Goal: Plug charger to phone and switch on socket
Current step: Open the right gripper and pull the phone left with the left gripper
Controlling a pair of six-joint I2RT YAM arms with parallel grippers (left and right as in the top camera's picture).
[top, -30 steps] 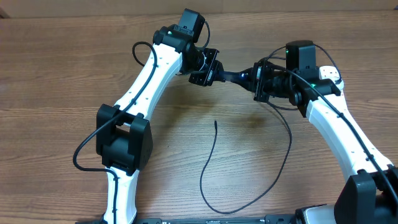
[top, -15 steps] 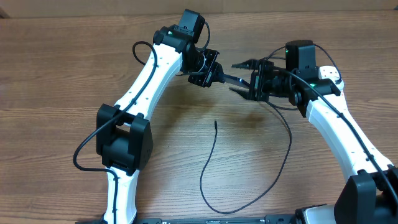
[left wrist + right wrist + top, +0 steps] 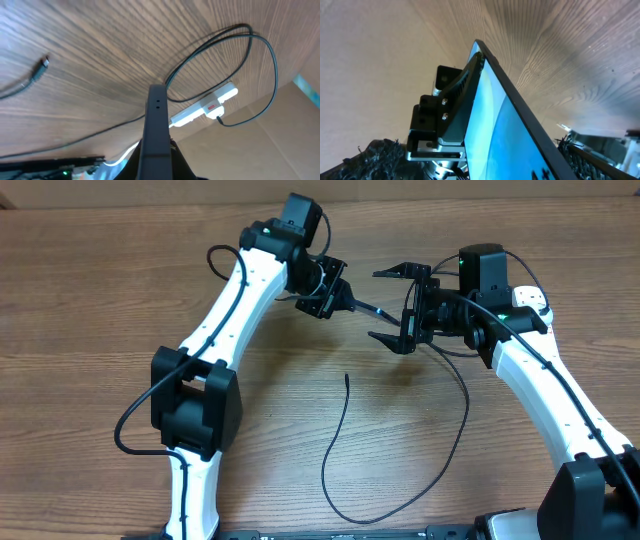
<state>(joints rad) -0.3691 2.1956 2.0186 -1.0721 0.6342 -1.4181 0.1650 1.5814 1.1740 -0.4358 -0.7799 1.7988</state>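
The right gripper [image 3: 396, 306] was found spread wide and empty, flanking the free end of the phone [image 3: 368, 307]. The phone was clamped edge-on above the table [image 3: 100, 300] by the left gripper [image 3: 333, 290], presumably to present its port. The charger [image 3: 346, 382] lay unconnected below.

The phone [image 3: 365, 308] is hanging edge-on above the table [image 3: 100, 300], with the left gripper [image 3: 338, 294] at its left end and the right gripper [image 3: 392, 306] at its right. The charger [image 3: 323, 468] is lying on the table, nearer the arm bases. The socket [image 3: 531, 297] is lying far right, behind the right arm.
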